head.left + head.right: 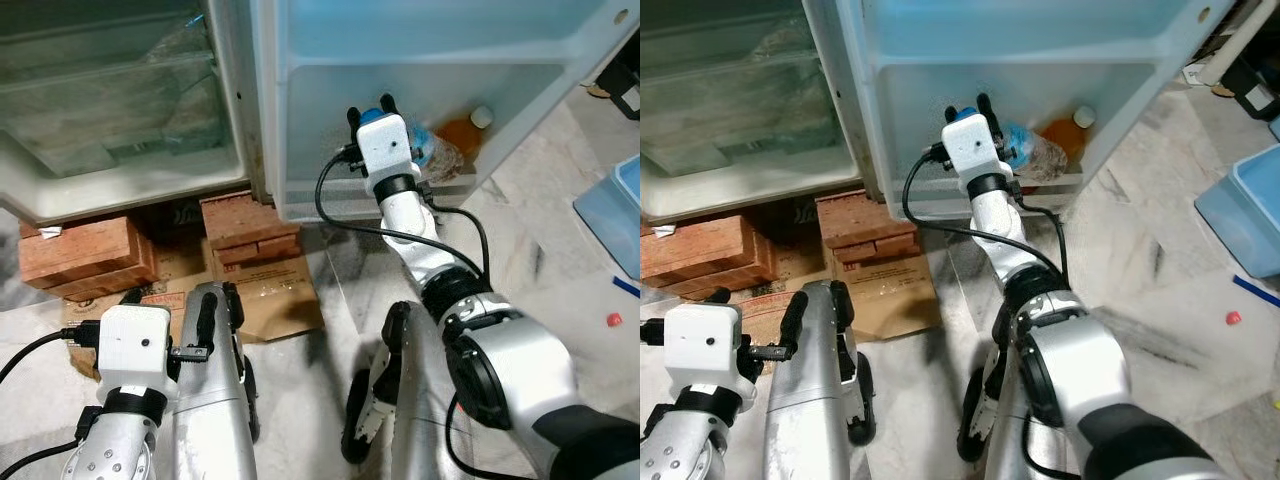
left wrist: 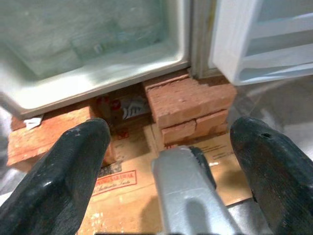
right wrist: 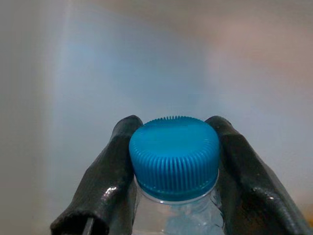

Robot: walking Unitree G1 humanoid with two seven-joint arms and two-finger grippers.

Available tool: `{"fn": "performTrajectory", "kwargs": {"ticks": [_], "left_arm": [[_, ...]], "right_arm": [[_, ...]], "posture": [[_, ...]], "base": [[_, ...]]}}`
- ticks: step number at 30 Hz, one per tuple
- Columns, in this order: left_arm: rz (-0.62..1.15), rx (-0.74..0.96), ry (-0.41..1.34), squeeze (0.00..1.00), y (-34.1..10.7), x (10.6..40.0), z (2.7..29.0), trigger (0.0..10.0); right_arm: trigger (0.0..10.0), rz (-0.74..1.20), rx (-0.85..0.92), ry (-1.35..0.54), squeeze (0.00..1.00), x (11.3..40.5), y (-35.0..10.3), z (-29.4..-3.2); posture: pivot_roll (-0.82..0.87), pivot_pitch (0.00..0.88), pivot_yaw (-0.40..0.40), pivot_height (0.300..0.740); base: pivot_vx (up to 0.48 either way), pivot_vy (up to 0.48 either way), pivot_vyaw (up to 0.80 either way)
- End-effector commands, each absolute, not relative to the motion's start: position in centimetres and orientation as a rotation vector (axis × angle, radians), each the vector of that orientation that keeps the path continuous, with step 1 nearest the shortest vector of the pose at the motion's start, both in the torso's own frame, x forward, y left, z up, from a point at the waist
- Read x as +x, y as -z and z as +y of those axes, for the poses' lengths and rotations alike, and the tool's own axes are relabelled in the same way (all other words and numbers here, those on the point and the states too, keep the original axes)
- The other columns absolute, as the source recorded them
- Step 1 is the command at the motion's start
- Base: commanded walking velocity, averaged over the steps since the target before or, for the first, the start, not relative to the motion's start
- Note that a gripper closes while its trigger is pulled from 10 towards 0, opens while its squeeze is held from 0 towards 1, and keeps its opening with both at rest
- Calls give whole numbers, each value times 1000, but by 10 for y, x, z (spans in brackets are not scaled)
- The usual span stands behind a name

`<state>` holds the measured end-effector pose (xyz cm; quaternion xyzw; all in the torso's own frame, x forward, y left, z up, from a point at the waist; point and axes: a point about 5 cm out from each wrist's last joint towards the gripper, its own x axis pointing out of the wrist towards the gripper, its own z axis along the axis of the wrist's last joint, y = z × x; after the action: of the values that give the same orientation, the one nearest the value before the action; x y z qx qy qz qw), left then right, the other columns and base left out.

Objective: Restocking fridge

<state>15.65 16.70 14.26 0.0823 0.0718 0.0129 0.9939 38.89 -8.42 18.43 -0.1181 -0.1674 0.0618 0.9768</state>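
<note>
My right gripper (image 1: 370,110) reaches into the bottom shelf (image 1: 320,192) of the open fridge door. It is shut on the blue cap (image 3: 174,156) of a clear water bottle (image 1: 1033,152), whose crinkled body with a blue label shows beside the wrist. An orange drink bottle (image 1: 462,132) with a white cap stands to the right in the same shelf. My left gripper (image 1: 220,305) hangs low by my leg, open, with nothing between its fingers (image 2: 63,181).
The fridge body (image 1: 120,190) stands on red bricks (image 1: 85,255) with flattened cardboard (image 1: 285,290) on the marble floor. A blue bin (image 1: 615,205) and a small red cap (image 1: 613,320) lie to the right.
</note>
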Motion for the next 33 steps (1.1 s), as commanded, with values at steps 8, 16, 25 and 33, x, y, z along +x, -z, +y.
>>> {"fn": "performTrajectory", "kwargs": {"ticks": [8, 16, 25, 33], "left_arm": [[160, 182, -25, 0, -141, 155, 166, 10000], [138, 213, -15, 0, -144, 157, 166, 10000], [127, 222, -12, 0, -145, 158, 164, 10000], [114, 235, 1, 0, -146, 157, 161, 10000]], "right_arm": [[10000, -150, 48, -170, 0, 382, -150, -79], [10000, -205, 268, -245, 0, 384, -166, -69], [10000, -293, 356, -593, 0, 364, -163, -35], [10000, -392, 76, -756, 0, 348, -158, -28]], "posture": [[358, 371, -65, 491], [359, 372, -74, 491], [358, 378, -83, 491], [359, 381, -86, 491]], "base": [[0, 0, 0], [0, 0, 0], [0, 0, 0], [0, 0, 0]]}}
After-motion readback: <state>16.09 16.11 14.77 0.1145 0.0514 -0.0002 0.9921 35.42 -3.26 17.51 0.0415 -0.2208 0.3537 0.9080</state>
